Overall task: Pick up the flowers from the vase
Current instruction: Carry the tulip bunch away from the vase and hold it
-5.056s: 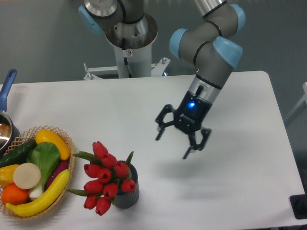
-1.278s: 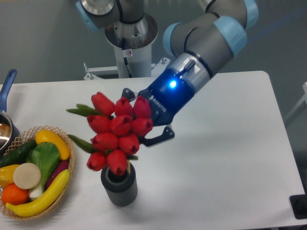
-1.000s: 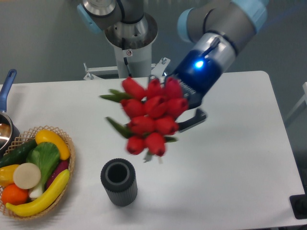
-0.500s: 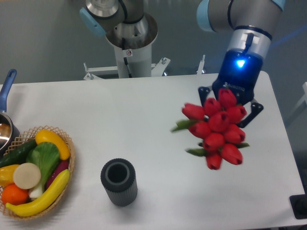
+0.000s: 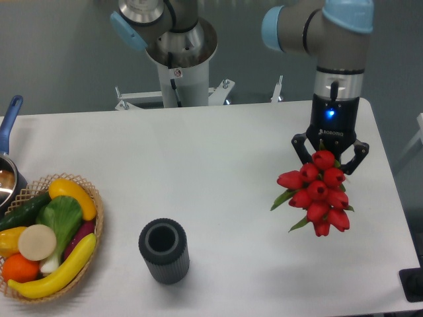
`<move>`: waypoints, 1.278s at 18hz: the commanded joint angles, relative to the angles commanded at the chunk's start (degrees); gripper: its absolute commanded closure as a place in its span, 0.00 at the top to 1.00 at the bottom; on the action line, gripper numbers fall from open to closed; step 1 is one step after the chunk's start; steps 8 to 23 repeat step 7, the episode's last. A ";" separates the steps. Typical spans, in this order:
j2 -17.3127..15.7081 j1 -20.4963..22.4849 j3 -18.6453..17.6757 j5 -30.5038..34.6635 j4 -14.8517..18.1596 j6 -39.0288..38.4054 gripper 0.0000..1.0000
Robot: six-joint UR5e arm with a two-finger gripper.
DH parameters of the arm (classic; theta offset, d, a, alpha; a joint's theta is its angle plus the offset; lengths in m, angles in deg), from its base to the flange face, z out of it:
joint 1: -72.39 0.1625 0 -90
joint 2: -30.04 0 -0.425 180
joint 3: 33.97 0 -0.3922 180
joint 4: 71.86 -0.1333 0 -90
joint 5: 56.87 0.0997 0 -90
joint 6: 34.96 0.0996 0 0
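The flowers (image 5: 317, 193) hang over the right side of the table (image 5: 218, 158), red buds bunched together with a few green leaves poking out to the left. The gripper (image 5: 330, 153) points down at a tilt with its fingers clamped on the bunch from above. The vase (image 5: 164, 251) stands upright and well apart near the front edge, and a basket (image 5: 92, 198) of toy fruit sits at the far left, beside a blue-handled pot (image 5: 9, 142).
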 joint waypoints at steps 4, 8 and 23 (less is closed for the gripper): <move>1.59 -2.45 1.14 8.25 5.17 3.59 0.06; 2.47 -3.69 1.93 11.00 7.73 4.48 0.06; 2.47 -3.69 1.93 11.00 7.73 4.48 0.06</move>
